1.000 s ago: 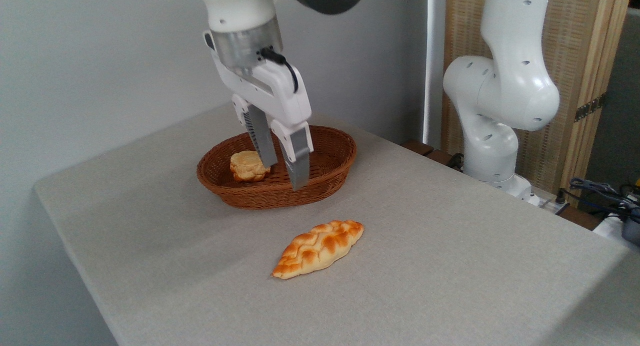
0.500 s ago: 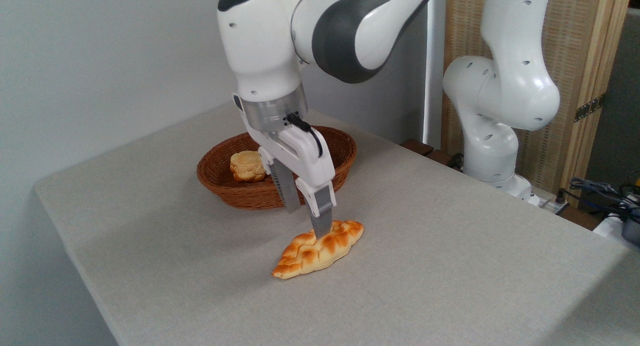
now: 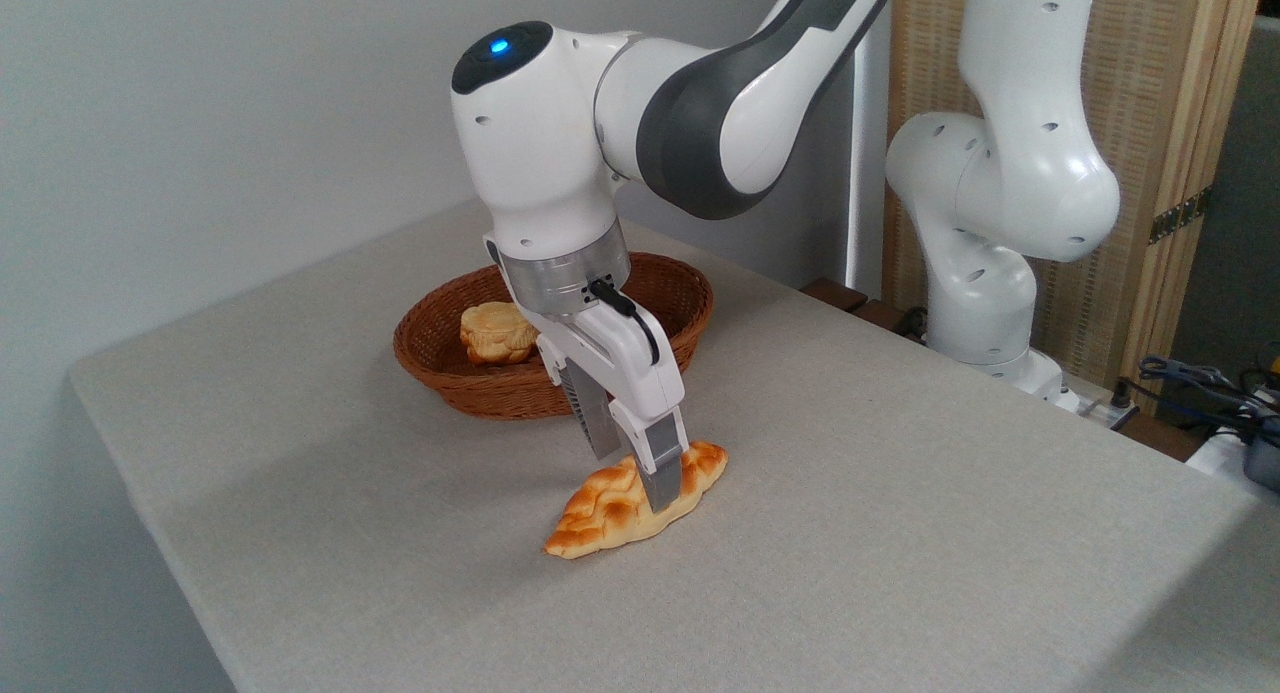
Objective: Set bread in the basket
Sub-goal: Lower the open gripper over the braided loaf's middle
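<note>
I am bringing the white two-finger gripper [image 3: 636, 478] down from over the reddish-brown woven wicker basket [image 3: 480, 393], and its fingers are now straddling the glossy golden braided loaf [image 3: 605, 508], apparently not yet squeezing. The loaf is lying on the grey table [image 3: 900, 533], toward its front edge; the pale round bun [image 3: 495, 333] is already sitting inside the basket. Closing comes next, I judge.

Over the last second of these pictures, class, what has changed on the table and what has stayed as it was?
The pincer left its place above the basket, came forward and down, and now straddles the middle of the braided loaf, one finger in front of it and one behind. It has not yet closed on the loaf. The loaf, the basket and the round bun inside it have not moved.
</note>
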Controlling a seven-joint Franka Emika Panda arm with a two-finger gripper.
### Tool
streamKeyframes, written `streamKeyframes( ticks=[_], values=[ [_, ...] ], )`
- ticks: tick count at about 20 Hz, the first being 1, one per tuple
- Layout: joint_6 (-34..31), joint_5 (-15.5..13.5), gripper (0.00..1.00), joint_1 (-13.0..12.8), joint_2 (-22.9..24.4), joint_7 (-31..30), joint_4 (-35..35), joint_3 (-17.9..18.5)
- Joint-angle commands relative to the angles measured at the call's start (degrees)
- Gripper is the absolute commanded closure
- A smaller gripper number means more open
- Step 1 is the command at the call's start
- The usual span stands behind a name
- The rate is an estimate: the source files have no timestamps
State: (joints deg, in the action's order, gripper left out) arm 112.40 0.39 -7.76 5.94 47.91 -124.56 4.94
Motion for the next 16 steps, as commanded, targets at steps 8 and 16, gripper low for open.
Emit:
streamKeyframes(
  ticks=[8, 16],
  values=[
    [2.4, 0.8, 0.00, -0.2, -2.0, 0.7, -0.5, 0.2],
    [2.6, 0.9, 0.44, -0.4, -2.4, 0.8, -0.4, 0.2]
  ],
)
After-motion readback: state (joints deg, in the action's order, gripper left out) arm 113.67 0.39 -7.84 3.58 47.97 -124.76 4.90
